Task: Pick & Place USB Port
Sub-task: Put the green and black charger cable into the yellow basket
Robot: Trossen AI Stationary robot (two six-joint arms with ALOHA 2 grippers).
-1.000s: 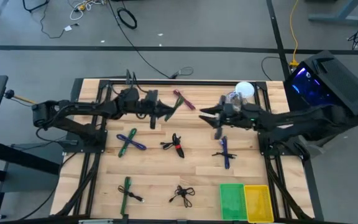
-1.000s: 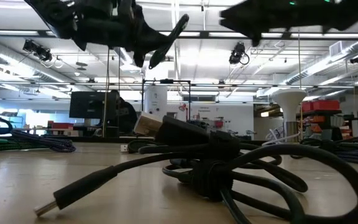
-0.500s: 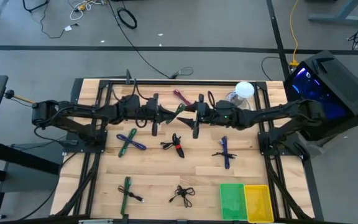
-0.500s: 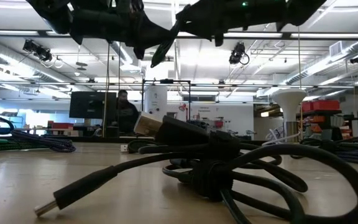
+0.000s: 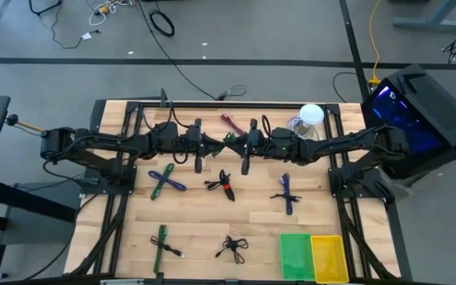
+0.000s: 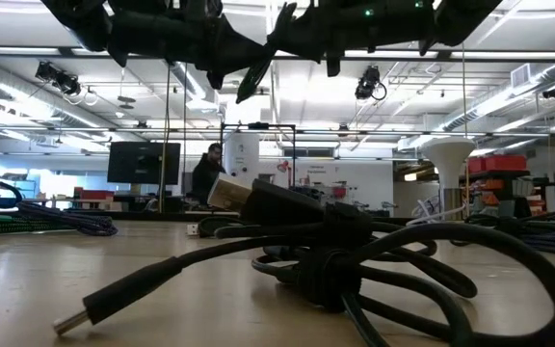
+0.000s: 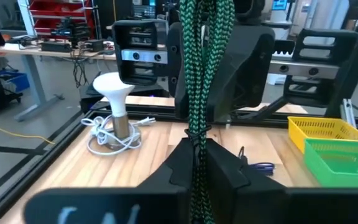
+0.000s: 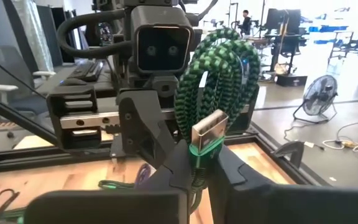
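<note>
Green braided USB cable between left pincer and right pincer.

Both end effectors meet above table centre-rear: left end effector from the left, right end effector from the right, braided cable between them. Lamp rear right; two bins front right.

We see a white lamp w/ coiled cord back of the right gripper, beside its arm; purple-lit PC case farther back, off-table; person in bkgd; floor fan
</note>
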